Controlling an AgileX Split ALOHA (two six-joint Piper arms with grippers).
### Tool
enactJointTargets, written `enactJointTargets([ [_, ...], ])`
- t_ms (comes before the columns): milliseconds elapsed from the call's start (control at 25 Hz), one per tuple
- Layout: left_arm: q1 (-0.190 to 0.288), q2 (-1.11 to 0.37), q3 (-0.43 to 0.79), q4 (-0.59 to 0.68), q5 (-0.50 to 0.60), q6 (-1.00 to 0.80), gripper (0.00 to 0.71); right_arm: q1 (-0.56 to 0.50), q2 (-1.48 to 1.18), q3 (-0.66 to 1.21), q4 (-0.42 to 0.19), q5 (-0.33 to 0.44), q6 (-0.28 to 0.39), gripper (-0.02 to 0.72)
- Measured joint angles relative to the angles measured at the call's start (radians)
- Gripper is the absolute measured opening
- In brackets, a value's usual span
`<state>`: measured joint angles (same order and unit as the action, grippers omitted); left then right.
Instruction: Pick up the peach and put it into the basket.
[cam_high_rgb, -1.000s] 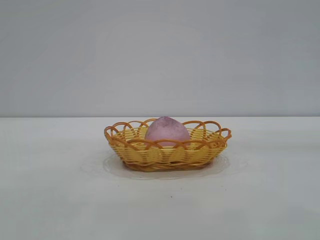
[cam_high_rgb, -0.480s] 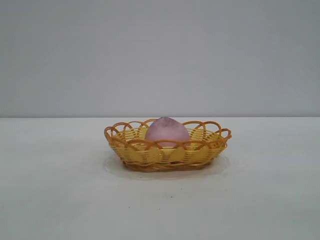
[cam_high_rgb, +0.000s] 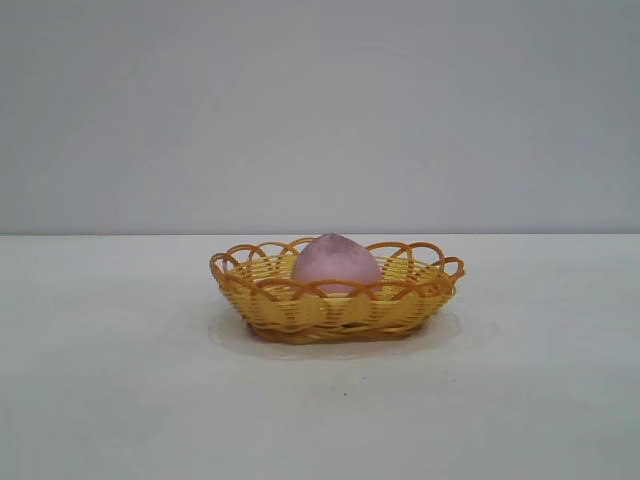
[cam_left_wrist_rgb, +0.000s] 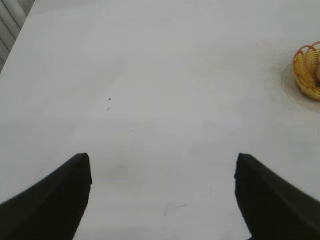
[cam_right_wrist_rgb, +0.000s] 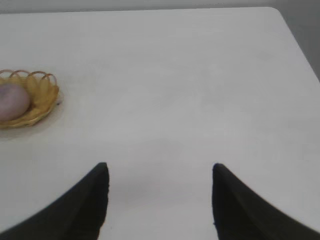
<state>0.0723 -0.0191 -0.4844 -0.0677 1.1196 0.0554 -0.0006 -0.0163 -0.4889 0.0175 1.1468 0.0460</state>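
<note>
The pink-mauve peach (cam_high_rgb: 335, 263) lies inside the yellow wicker basket (cam_high_rgb: 300, 310) with its orange-brown looped rim, in the middle of the white table. Neither arm shows in the exterior view. My left gripper (cam_left_wrist_rgb: 162, 167) is open and empty above bare table, far from the basket (cam_left_wrist_rgb: 306, 70), which shows at that view's edge. My right gripper (cam_right_wrist_rgb: 159, 172) is open and empty too, well away from the basket (cam_right_wrist_rgb: 42, 97) and the peach (cam_right_wrist_rgb: 11, 101) in it.
The white table (cam_high_rgb: 120, 400) spreads bare round the basket. A grey wall stands behind it. The table's corner (cam_right_wrist_rgb: 274, 11) shows in the right wrist view, and a ribbed grey object (cam_left_wrist_rgb: 11, 20) beyond the table's edge in the left wrist view.
</note>
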Motion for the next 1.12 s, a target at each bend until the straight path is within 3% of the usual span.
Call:
enactJointTargets([
  [80,0.0,0.0,0.0,0.0,0.0,0.0,0.527,0.023,0.0,0.0,-0.026,0.0,0.034,0.437],
  [280,0.0,0.0,0.0,0.0,0.0,0.0,0.527,0.053,0.0,0.0,-0.025,0.0,0.037,0.437],
  [560,0.0,0.0,0.0,0.0,0.0,0.0,0.527,0.054,0.0,0.0,0.051,-0.002,-0.059,0.437],
  [960,0.0,0.0,0.0,0.0,0.0,0.0,0.527,0.054,0.0,0.0,0.058,-0.004,-0.065,0.437],
  [1120,-0.022,0.0,0.0,0.0,0.0,0.0,0.527,0.054,0.0,0.0,0.058,-0.004,-0.065,0.437],
])
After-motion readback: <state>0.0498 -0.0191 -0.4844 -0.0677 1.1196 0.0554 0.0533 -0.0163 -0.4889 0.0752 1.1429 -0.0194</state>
